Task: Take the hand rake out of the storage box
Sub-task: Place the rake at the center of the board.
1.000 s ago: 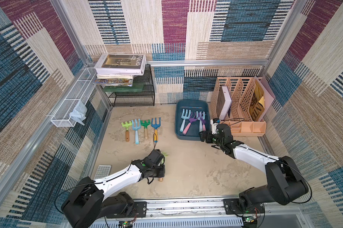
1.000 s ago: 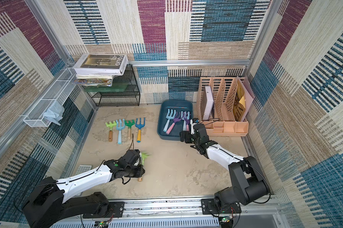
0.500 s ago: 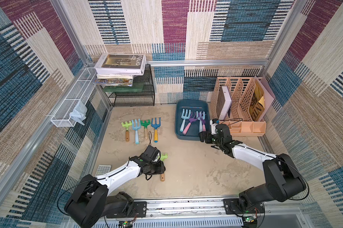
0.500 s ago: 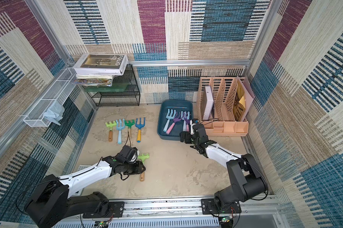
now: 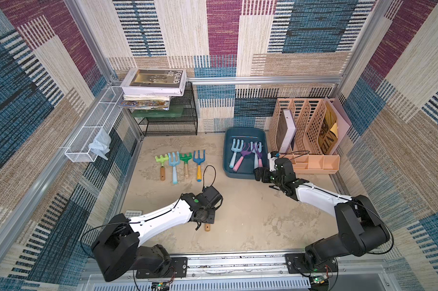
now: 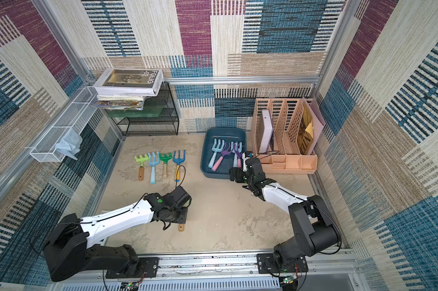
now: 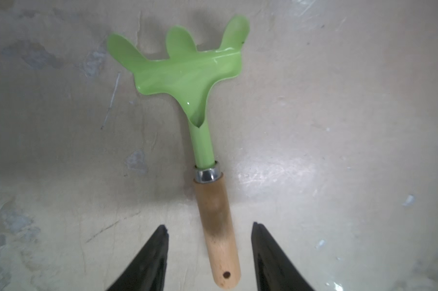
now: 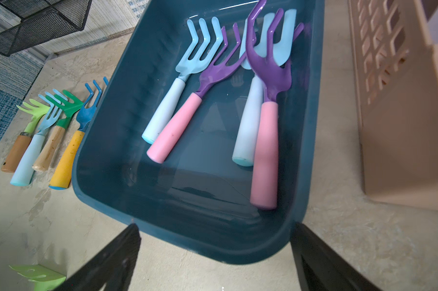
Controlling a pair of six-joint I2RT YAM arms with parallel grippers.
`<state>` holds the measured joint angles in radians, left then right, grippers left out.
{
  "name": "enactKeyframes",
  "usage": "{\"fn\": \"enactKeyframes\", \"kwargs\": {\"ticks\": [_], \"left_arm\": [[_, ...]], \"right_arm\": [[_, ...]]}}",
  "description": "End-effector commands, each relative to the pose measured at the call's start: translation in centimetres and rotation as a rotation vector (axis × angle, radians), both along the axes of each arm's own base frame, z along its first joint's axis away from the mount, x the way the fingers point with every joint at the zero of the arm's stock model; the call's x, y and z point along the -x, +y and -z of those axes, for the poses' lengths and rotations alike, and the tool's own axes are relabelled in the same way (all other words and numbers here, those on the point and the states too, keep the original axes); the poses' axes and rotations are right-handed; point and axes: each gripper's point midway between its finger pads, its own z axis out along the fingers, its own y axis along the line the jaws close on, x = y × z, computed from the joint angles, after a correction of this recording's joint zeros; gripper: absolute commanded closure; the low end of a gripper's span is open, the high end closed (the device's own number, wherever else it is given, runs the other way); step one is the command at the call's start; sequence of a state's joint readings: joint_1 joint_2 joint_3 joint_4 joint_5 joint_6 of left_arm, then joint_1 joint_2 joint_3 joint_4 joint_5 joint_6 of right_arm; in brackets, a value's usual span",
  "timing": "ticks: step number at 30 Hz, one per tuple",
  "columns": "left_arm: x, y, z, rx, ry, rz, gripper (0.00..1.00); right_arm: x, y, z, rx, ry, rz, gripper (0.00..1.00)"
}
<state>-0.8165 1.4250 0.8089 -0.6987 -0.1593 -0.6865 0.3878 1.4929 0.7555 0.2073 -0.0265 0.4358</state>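
**Left claw part open over the green rake, right claw wide at the box**

On the left wrist camera, my left gripper (image 7: 209,225) stood part open. Its two black fingers (image 7: 149,259) sat either side of the wooden handle (image 7: 217,221) of the light green hand rake (image 7: 187,73), with a gap showing on each side. It had hold of nothing. The rake lay flat on the table (image 7: 339,126), its tines pointing away from the claw. In both top views the wrist covered most of the rake, and only the end of that handle showed, well apart from the storage box (image 5: 227,151).

My right gripper (image 8: 215,225) was spread wide and empty, hanging at the near end of the box. On its wrist camera, that end of the box sat between the fingertips. Inside the box lay two light blue tools (image 8: 177,83) with pale handles and two purple ones (image 8: 267,141) with pink handles, one purple one lying partly over a blue one.

Further out, a row of four tools (image 5: 173,166) lay side by side on the table, toward my left arm's side of the box. The peach file organizer (image 5: 311,131) stood just beside the box on the opposite side.
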Motion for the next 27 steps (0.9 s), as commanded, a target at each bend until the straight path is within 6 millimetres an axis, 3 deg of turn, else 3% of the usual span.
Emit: {"fn": "enactKeyframes", "kwargs": {"ticks": [1,6,11,21,27], "left_arm": [[0.2,1.8,1.1,-0.127,0.026,-0.031,0.55],[0.4,2.4,2.0,-0.155,0.033,-0.044,0.77],[0.6,4.5,1.9,-0.176,0.024,-0.093,0.86],[0.6,5.9,2.4,-0.153,0.037,-0.124,0.86],[0.6,6.3,2.2,-0.154,0.037,-0.140,0.71]], "right_arm": [[-0.3,0.4,-0.6,-0.010,-0.022,-0.010,0.05],[-0.3,0.3,-0.4,-0.007,-0.017,-0.008,0.04],[-0.4,0.4,-0.1,-0.005,-0.010,-0.009,0.04],[-0.5,0.4,0.0,-0.004,-0.008,-0.006,0.04],[-0.5,0.5,0.2,-0.005,-0.002,-0.012,0.04]]}}
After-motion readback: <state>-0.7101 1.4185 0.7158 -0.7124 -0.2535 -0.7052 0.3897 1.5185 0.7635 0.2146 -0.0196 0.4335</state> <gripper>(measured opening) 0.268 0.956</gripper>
